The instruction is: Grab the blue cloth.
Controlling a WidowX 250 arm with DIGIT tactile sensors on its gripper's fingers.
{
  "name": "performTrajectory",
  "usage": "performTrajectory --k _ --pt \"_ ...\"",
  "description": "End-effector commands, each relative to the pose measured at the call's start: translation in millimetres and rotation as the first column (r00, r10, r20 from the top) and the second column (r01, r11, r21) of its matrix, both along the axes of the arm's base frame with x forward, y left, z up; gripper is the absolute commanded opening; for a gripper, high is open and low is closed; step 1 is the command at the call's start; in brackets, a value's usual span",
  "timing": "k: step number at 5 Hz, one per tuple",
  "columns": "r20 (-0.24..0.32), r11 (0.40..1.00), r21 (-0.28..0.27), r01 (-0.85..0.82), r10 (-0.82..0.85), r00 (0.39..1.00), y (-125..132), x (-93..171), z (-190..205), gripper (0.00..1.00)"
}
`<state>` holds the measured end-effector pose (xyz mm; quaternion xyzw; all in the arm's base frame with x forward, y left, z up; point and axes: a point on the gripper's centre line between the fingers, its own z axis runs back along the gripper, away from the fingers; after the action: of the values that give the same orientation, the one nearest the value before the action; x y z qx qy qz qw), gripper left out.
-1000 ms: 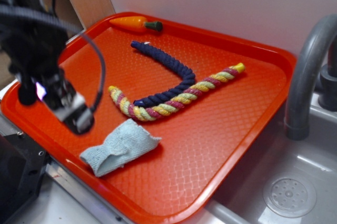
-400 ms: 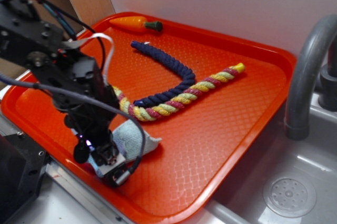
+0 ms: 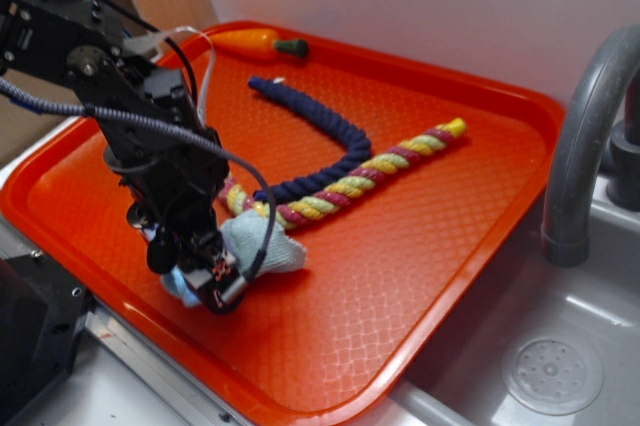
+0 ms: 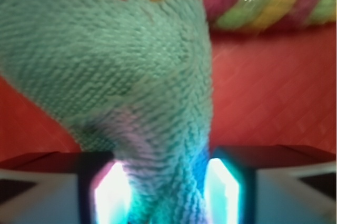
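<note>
The blue cloth (image 3: 270, 251), a pale blue-grey knitted rag, lies bunched near the front left of the orange tray (image 3: 450, 246). My gripper (image 3: 205, 281) is down at the cloth's left end, and the arm hides that end. In the wrist view the cloth (image 4: 121, 66) narrows into a pinched neck between my two lit pads (image 4: 108, 192), and my gripper (image 4: 166, 192) is shut on it. The cloth's far end spreads out on the tray towards the coloured rope.
A yellow-red-green twisted rope (image 3: 370, 171) lies just behind the cloth and shows in the wrist view (image 4: 247, 3). A dark navy rope (image 3: 320, 121) curves behind it. A toy carrot (image 3: 250, 43) sits at the tray's far edge. A grey faucet (image 3: 585, 146) and sink drain (image 3: 552, 374) are at the right.
The arm came down from the tray's left onto the cloth. The cloth, first lying flat, is now bunched and drawn in between the fingers.
</note>
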<state>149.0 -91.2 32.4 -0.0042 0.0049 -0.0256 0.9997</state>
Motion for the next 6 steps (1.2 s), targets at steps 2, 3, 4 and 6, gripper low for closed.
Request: performTrajectory --k 2,3,4,6 --pt "0.149 0.962 -0.146 -0.231 0.252 0.956 55.9 51.1 114.1 0.0" --pt "0.153 0.888 -0.264 -0.377 0.424 0.893 116.1 71.3 160.2 0.0" --pt "0.114 0.837 -0.311 -0.449 0.502 0.857 141.2 70.9 206.0 0.0" --pt "0.244 0.877 -0.168 -0.451 0.48 0.843 118.8 42.0 204.1 0.0"
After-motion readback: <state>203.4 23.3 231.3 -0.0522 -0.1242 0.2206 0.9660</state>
